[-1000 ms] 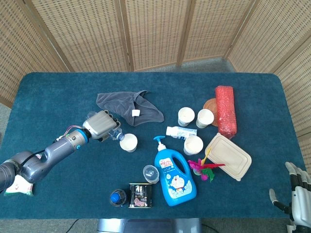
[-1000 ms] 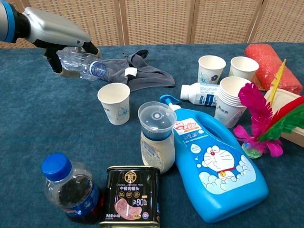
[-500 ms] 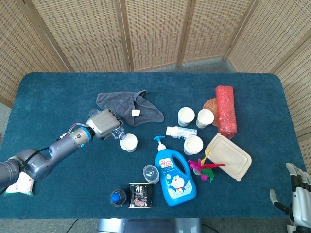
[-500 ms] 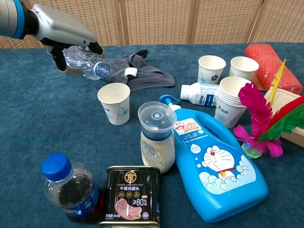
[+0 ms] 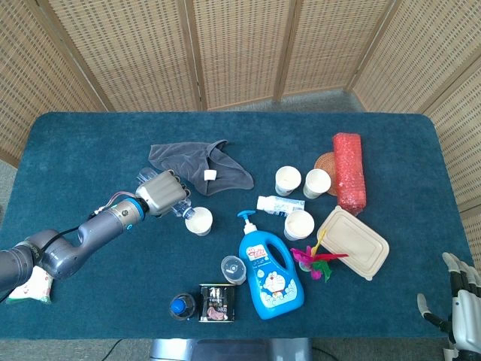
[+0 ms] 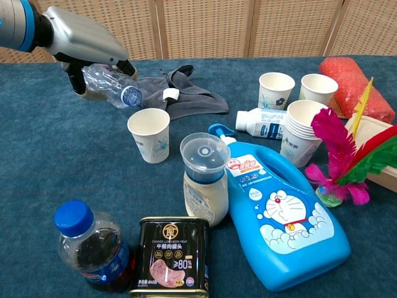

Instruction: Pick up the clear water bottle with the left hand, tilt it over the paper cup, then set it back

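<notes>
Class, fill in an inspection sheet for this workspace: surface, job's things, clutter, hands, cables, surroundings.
Surface: blue table.
Job's things: clear bottle tilted, mouth above paper cup.
Clutter: grey cloth, detergent, tin, cola bottle, jar, more cups, milk bottle, feathers, lunch box, red roll.
Hands: left hand grips bottle; right hand open at table edge.
Cables: thin cable along left arm.
Surroundings: wicker screens.

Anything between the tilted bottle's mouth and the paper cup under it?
Nothing: in the chest view only the blue table and part of the grey cloth show behind the gap between the bottle mouth and the cup.
</notes>
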